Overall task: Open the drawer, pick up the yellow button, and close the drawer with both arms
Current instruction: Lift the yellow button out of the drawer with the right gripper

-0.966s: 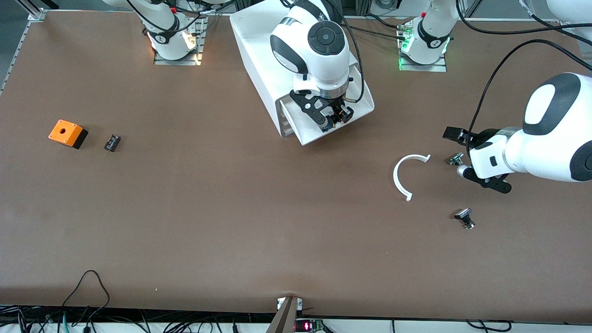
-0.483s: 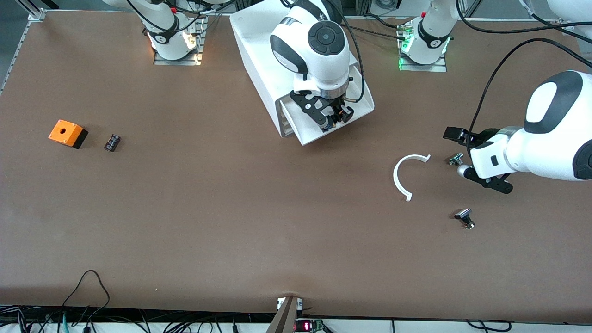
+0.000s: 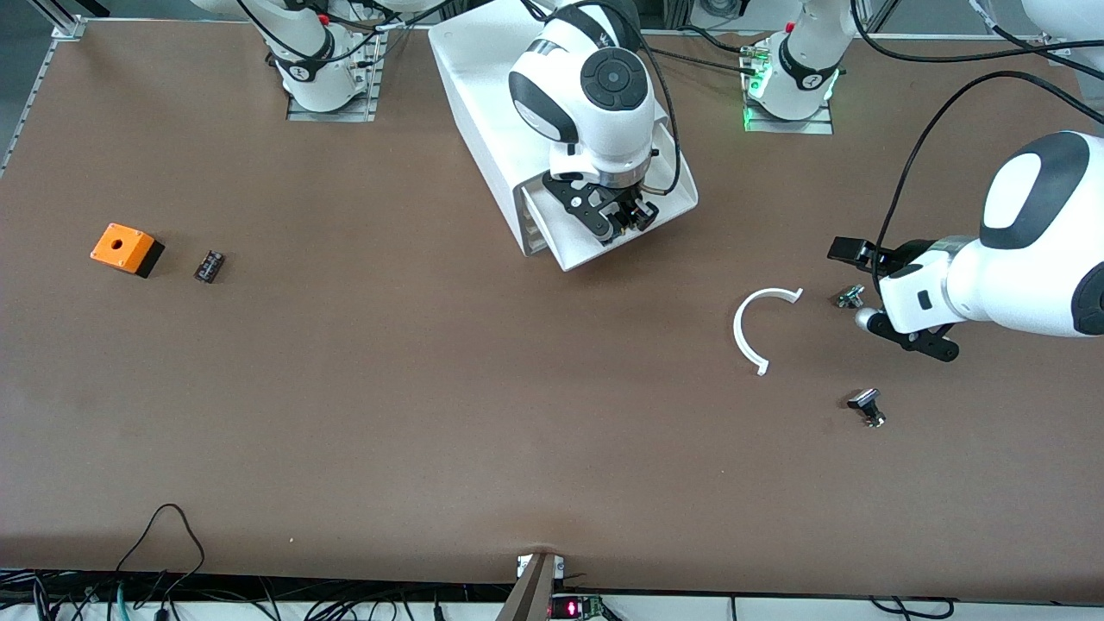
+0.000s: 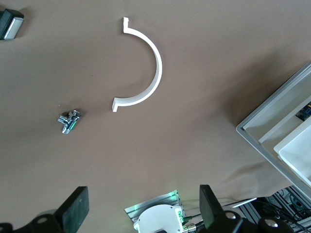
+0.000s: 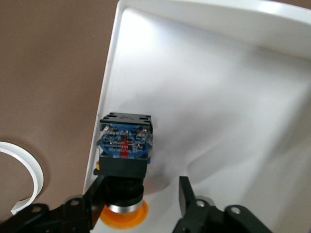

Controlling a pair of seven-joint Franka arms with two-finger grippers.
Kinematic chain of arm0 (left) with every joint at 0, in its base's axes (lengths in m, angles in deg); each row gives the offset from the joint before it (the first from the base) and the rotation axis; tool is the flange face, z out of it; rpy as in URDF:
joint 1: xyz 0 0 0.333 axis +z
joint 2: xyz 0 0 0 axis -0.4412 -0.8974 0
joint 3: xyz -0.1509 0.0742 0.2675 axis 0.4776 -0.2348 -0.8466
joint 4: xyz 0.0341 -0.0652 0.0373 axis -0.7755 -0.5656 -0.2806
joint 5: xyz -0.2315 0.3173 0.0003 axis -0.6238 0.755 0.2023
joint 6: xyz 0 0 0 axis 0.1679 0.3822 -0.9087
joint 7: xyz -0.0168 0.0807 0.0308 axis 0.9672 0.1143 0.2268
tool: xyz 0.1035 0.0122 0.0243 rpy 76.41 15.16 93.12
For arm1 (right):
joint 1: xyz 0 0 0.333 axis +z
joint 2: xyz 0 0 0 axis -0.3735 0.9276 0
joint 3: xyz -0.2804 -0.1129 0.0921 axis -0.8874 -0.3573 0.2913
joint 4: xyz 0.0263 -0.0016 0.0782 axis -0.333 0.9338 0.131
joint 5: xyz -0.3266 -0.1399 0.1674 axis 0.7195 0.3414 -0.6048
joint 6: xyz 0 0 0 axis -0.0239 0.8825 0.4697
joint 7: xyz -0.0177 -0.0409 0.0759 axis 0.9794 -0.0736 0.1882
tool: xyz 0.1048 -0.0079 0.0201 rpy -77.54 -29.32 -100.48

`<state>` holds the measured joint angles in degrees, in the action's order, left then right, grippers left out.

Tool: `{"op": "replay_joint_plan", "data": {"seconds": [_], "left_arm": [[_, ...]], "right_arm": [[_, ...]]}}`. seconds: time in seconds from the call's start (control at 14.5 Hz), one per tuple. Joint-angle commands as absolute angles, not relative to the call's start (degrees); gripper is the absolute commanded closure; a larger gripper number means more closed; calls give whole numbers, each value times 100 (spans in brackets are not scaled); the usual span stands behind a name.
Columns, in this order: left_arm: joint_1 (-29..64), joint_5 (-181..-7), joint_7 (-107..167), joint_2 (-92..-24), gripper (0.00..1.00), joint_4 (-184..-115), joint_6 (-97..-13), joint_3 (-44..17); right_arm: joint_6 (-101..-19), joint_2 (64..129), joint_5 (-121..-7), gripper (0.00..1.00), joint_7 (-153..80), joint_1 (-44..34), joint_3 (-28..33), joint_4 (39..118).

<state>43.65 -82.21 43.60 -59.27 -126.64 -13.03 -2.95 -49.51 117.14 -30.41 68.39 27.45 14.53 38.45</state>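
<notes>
The right tool reaches down into the open drawer at the table's robot-side edge, its partly open fingers straddling the button without visibly gripping it. The button lies on the drawer floor beside the side wall, long axis along that wall, orange cap toward the tool and partly cut off; from the front it is hidden. The left tool waits, spread wide and empty, over the table near a white arc.

orange box | blk part | white arc | 2 knobs
</notes>
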Motion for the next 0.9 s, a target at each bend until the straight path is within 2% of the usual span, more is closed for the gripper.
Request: {"op": "replay_joint_plan", "data": {"seconds": [0.0, 0.07, 0.14, 0.48, 0.83], "left_arm": [[4323, -8036, 4291, -5984, 0, -12496, -1211, -256], [4314, -8028, 4256, -5993, 0, -12505, -1211, -256], [4314, -8019, 4195, -5993, 0, -12522, -1211, -247], [4332, -8028, 4185, -5984, 0, -12523, -1203, -229], [4297, -8089, 3967, -5984, 0, -12531, -1229, -194]], "right_arm": [[-4931, 11674, -2949, 78, 6780, 2834, 1429, 3856], [-4922, 11657, -2949, 97, 6762, 2834, 1420, 3847], [-4878, 11639, -2949, 100, 6753, 2825, 1411, 3821], [-4755, 11368, -2958, 100, 6631, 2703, 1376, 3680], [-4343, 10744, -3002, 100, 5142, 2009, 1393, 3680]]}}
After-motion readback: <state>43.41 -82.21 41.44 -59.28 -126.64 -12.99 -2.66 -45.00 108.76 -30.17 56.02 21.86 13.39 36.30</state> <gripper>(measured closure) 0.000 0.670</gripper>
